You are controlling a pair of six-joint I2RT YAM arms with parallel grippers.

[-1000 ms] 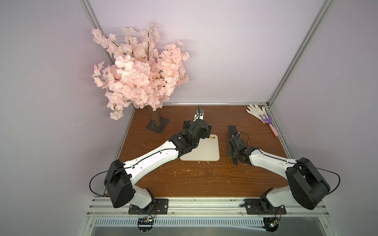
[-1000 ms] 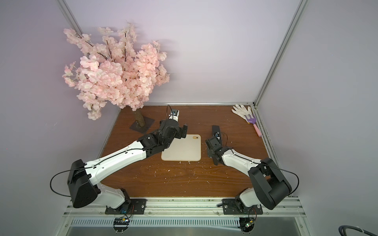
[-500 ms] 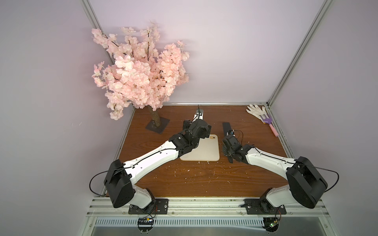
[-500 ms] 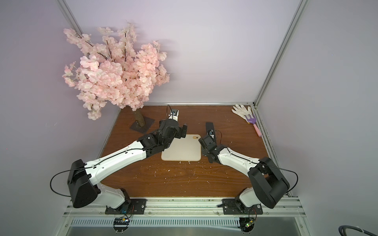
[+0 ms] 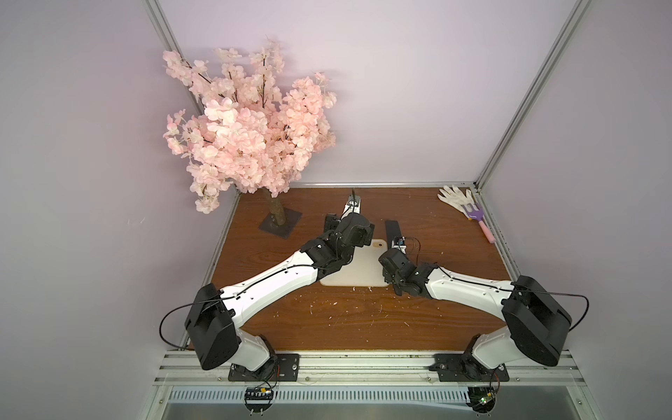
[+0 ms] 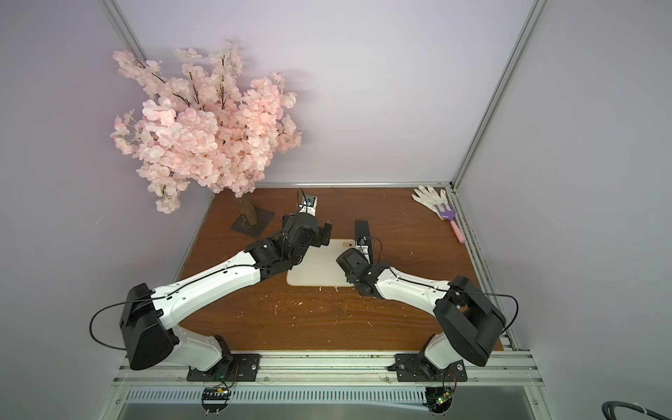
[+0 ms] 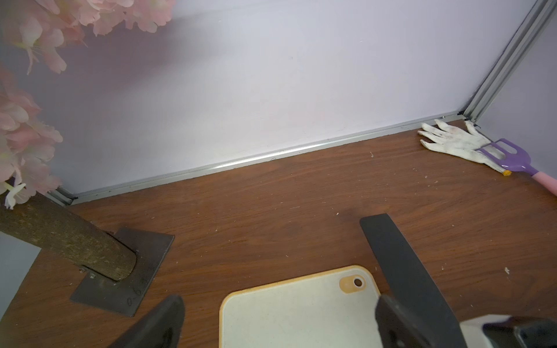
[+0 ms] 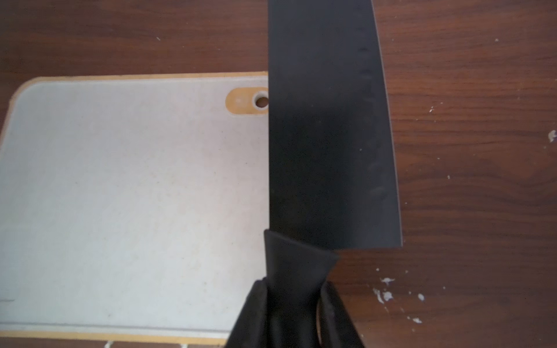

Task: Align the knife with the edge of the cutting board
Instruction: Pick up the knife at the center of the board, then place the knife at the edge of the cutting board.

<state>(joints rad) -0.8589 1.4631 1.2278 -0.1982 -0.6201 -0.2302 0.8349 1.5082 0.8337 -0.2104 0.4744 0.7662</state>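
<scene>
Swung inward, right pincer (image 8: 297, 301) grips knife (image 8: 328, 135) beside cutting board (image 8: 135, 195).

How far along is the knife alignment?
Done: the right gripper is shut on the handle of the knife. In hand: the blade lies parallel to the cutting board, overlapping its hole-side edge in the right wrist view. Remaining, likely: settle it flush and release. The left gripper is open.

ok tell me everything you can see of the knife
The knife is all matte black: a broad, nearly rectangular blade narrowing into a slim handle, gripped by the right hand. It runs along the side of the cutting board by its hole, tip past the corner. Whether it rests or hovers is unclear.
</scene>
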